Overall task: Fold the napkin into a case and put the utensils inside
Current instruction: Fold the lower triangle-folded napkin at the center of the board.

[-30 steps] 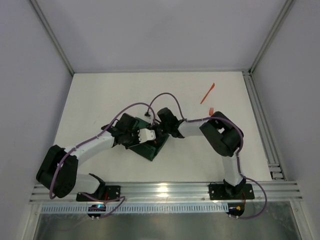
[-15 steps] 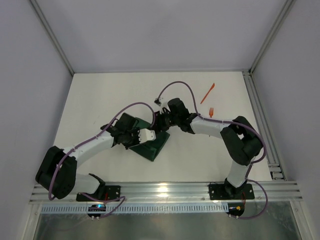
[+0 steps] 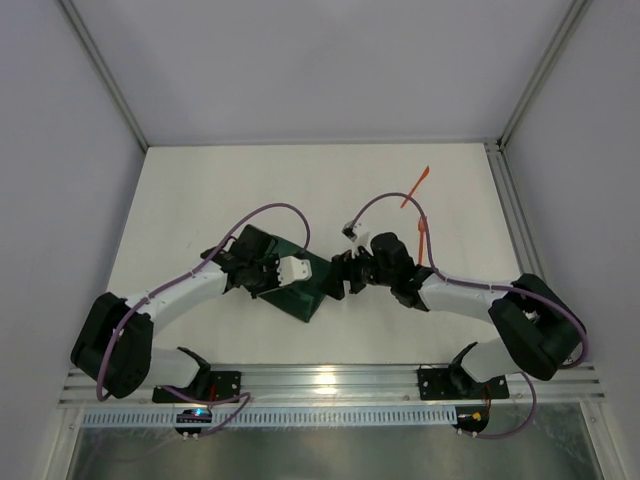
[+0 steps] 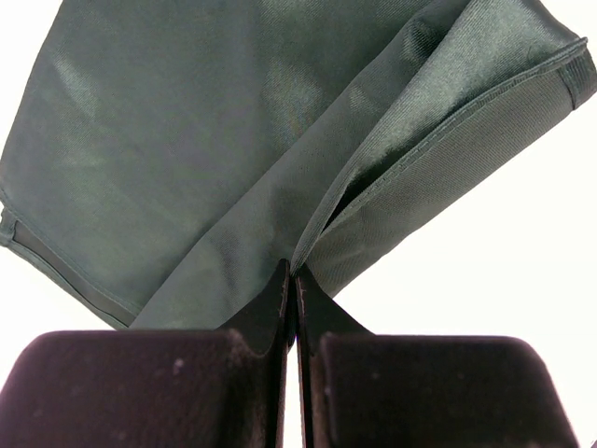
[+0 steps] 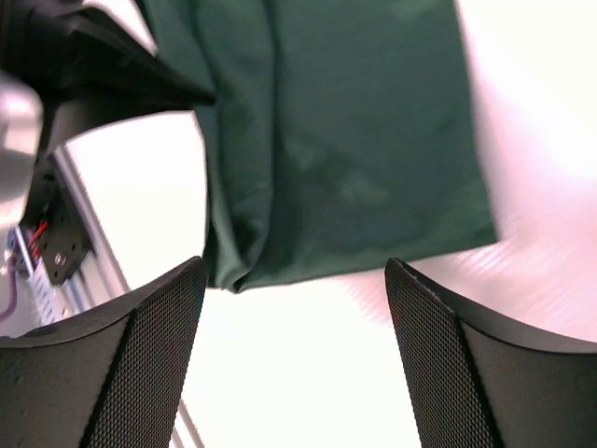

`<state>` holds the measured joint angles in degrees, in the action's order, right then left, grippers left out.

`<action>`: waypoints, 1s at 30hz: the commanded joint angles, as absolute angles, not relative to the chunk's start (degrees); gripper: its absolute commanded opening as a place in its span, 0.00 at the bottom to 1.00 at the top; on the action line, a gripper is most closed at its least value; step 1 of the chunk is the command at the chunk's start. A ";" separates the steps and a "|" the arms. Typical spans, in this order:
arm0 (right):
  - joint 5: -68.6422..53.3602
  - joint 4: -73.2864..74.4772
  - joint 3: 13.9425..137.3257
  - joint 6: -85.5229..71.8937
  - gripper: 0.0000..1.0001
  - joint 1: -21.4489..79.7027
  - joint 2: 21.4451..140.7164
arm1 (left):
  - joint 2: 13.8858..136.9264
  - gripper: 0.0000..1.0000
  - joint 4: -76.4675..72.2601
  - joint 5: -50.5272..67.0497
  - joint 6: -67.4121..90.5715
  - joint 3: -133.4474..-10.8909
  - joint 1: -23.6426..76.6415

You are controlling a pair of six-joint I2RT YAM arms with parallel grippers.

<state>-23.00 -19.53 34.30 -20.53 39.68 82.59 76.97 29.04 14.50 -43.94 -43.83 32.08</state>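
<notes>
The dark green napkin (image 3: 285,285) lies folded in layers on the white table, left of centre. It also shows in the left wrist view (image 4: 224,140) and the right wrist view (image 5: 345,140). My left gripper (image 3: 306,270) (image 4: 292,275) is shut on a raised fold of the napkin at its left side. My right gripper (image 3: 341,276) (image 5: 297,271) is open and empty, just right of the napkin's edge, not touching it. The orange knife-like piece (image 3: 415,187) lies at the back right. The orange fork (image 3: 421,238) lies nearer, partly behind the right arm's cable.
An aluminium rail (image 3: 320,380) runs along the near edge and another (image 3: 520,230) along the right side. Grey walls enclose the table. The left gripper's dark fingers (image 5: 103,65) show at the upper left of the right wrist view.
My right arm has drawn back from over the napkin to its right edge and stretched out lower. The left gripper has kept its hold, and the napkin lies flatter.
</notes>
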 commanded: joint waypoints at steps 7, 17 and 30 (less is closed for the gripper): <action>-16.35 -32.94 28.92 -17.66 0.81 49.56 82.87 | 76.90 0.00 28.57 16.61 -42.63 -46.14 31.55; -14.59 -40.16 32.70 -18.81 0.81 52.91 94.65 | 77.17 0.00 29.27 16.96 -42.10 -46.58 31.38; -18.37 -46.41 33.66 -23.28 0.14 51.77 100.28 | 79.28 0.08 28.48 17.49 -39.55 -47.63 29.63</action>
